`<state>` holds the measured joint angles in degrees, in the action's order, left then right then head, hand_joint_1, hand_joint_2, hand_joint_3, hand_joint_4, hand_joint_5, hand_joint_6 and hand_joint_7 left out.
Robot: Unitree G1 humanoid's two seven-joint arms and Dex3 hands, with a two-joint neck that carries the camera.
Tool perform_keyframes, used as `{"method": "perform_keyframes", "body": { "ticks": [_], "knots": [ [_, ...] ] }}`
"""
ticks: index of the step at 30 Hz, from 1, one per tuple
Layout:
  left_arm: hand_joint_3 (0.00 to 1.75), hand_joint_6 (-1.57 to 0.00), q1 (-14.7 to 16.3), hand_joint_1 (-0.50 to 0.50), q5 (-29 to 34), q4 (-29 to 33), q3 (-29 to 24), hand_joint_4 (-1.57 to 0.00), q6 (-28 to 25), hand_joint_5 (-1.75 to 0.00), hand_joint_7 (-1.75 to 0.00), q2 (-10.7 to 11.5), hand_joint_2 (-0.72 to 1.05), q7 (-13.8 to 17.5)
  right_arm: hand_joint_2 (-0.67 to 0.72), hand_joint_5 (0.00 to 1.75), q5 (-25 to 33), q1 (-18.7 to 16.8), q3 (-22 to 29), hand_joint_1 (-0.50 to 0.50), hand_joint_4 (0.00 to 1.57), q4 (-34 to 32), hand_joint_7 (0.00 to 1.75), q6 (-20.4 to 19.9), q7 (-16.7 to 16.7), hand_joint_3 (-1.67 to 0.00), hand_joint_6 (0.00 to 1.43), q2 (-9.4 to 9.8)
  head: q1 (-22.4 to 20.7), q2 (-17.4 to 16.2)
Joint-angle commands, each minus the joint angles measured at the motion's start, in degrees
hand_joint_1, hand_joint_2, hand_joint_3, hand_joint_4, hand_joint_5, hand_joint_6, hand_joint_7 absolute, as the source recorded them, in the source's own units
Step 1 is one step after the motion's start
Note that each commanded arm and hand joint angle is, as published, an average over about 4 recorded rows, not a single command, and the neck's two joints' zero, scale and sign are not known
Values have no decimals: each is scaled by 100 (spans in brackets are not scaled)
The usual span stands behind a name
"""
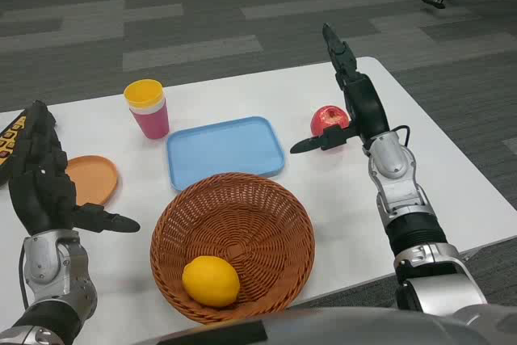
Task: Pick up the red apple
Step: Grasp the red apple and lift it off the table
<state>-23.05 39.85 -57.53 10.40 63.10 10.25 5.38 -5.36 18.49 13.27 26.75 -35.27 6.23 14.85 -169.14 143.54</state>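
Right robot hand (349, 107) is raised above the table, not at the red apple (328, 119) yet. The apple sits on the table (452, 175) toward the far right, just right of the blue tray (224, 151). That hand is spread wide and holding nothing: fingers reach up and away past the apple's far side, thumb sticks out leftward along its near side, so the apple only shows in the crook between them from this view, not against the palm. From the hand it lies forward, down and a little to the left. It's round, so there's no real long axis or pointing direction to fuss over; there's a paler patch on top. Left robot hand (44, 175) is also spread with nothing in it, well apart at the near left by the orange plate (90, 178). I'd say the right one still needs to move down and forward before it curls in.
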Motion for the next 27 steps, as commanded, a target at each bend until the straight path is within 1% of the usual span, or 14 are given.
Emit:
{"method": "perform_keyframes", "body": {
  "ticks": [1, 2, 3, 9, 14, 15, 16, 19, 22, 23, 24, 26, 27],
  "knots": [
    [9, 0, -458, -50, 67, 1001, 106, 0, 387, 0, 0, 0, -72, -1853, 60, 0, 2039, 624, -2689, -25, 0, 1234, 0, -2168, -3092, 0, 0, 786, -114, 2283],
    [9, 0, -455, -50, 67, 1005, 105, 0, 387, 0, 0, 1, -72, -1854, 60, 0, 2039, 626, -2689, -25, 0, 1232, 0, -2168, -3092, 0, 0, 785, -111, 2064],
    [9, 0, -451, -50, 67, 1011, 103, 0, 387, 0, 0, 3, -72, -1856, 60, 0, 2039, 626, -2689, -25, 0, 1228, 0, -2168, -3092, 0, 0, 783, -93, 1396],
    [9, 0, -446, -50, 67, 1016, 85, 0, 387, 0, 0, 10, -72, -1856, 60, 0, 2039, 637, -2722, -25, 0, 1245, 0, -2168, -3092, 0, 0, 765, -119, 1330],
    [9, 0, -435, -50, 67, 1018, 74, 0, 387, 0, 0, 12, -72, -1856, 60, 0, 2039, 639, -2722, -25, 0, 1247, 0, -2168, -3092, 0, 0, 750, -107, 992],
    [9, 0, -433, -50, 67, 1020, 72, 0, 387, 0, 0, 12, -72, -1856, 60, 0, 2039, 639, -2720, -25, 0, 1250, 0, -2168, -3092, 0, 0, 748, -107, 983],
    [9, 0, -429, -50, 67, 1022, 70, 0, 387, 0, 0, 12, -72, -1856, 60, 0, 2039, 639, -2718, -25, 0, 1252, 0, -2168, -3090, 0, 0, 745, -87, 703],
    [9, 0, -398, -50, 71, 1035, 61, 0, 387, 0, 0, 12, -72, -1856, 60, 0, 2039, 628, -2713, -25, 0, 1250, 0, -2168, -3084, 0, 0, 739, -42, 149],
    [9, 0, -345, -50, 76, 1060, 54, 0, 387, 0, 0, 12, -72, -1856, 60, 0, 2043, 590, -2711, -25, 0, 1232, 0, -2163, -3084, 0, 0, 743, -13, 3],
    [9, 0, -334, -50, 76, 1066, 57, 0, 387, 0, 0, 12, -72, -1856, 60, 0, 2054, 579, -2709, -25, 0, 1230, 0, -2159, -3081, 0, 0, 752, 19, -321],
    [9, 0, -323, -50, 76, 1073, 59, 0, 387, 0, 0, 12, -72, -1856, 60, 0, 2065, 568, -2707, -25, 0, 1228, 0, -2155, -3079, 0, 0, 761, 21, -381],
    [9, 0, -288, -50, 69, 1108, 37, 0, 387, 0, 0, 5, -72, -1852, 60, 0, 2102, 542, -2700, -25, 0, 1212, 0, -2144, -3064, 0, 0, 778, 79, -1104],
    [9, 0, -273, -50, 65, 1125, 19, 0, 387, 0, 0, 1, -72, -1849, 60, 0, 2113, 531, -2694, -25, 0, 1204, 0, -2139, -3055, 0, 0, 780, 65, -1207]
  ]
}}
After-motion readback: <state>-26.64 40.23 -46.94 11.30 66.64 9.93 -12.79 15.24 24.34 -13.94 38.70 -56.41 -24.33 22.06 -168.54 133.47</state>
